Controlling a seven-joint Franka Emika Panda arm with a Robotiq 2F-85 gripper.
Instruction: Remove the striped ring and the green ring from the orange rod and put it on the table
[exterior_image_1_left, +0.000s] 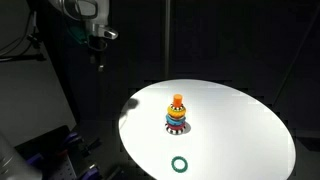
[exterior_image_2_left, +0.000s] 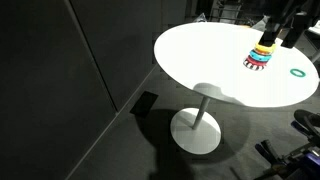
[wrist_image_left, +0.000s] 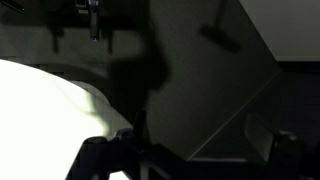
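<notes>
The ring-stacker toy (exterior_image_1_left: 177, 118) stands near the middle of the round white table (exterior_image_1_left: 240, 125). The orange rod (exterior_image_1_left: 178, 99) sticks up from its top. The toy also shows in an exterior view (exterior_image_2_left: 258, 56). The rings on it are clear enough to tell apart, and I can pick out the striped ring at the bottom. A plain green ring (exterior_image_1_left: 180, 164) lies flat on the table near its front edge, and it shows in both exterior views (exterior_image_2_left: 297, 72). My gripper (exterior_image_1_left: 98, 45) hangs high beyond the table's rim, far from the toy. Its jaws are too small and dark to read.
The room is dark around the table. The wrist view shows only part of the white tabletop (wrist_image_left: 40, 110) and dark floor. The table's pedestal foot (exterior_image_2_left: 196, 130) stands on the floor. Dark equipment (exterior_image_1_left: 40, 150) sits by the table's edge.
</notes>
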